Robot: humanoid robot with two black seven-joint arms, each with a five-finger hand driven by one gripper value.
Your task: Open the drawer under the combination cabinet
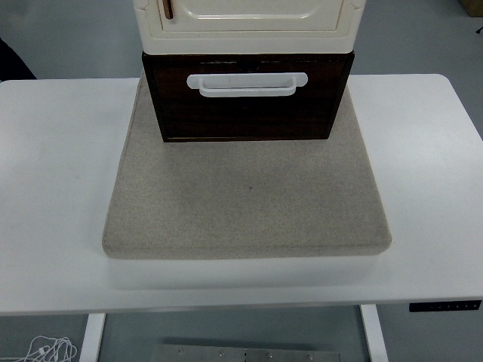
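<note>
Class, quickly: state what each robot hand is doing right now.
Left hand: not in view.
Right hand: not in view.

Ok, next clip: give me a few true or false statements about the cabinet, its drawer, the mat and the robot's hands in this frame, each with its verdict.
1. The dark brown drawer sits under the cream cabinet. True.
2. The drawer's handle is black. False: it is white.
3. The cabinet stands on a beige mat on the white table. True.
4. The left hand grips the handle. False: neither robot hand is in view.
5. The mat lies bare in front of the drawer. True.
</note>
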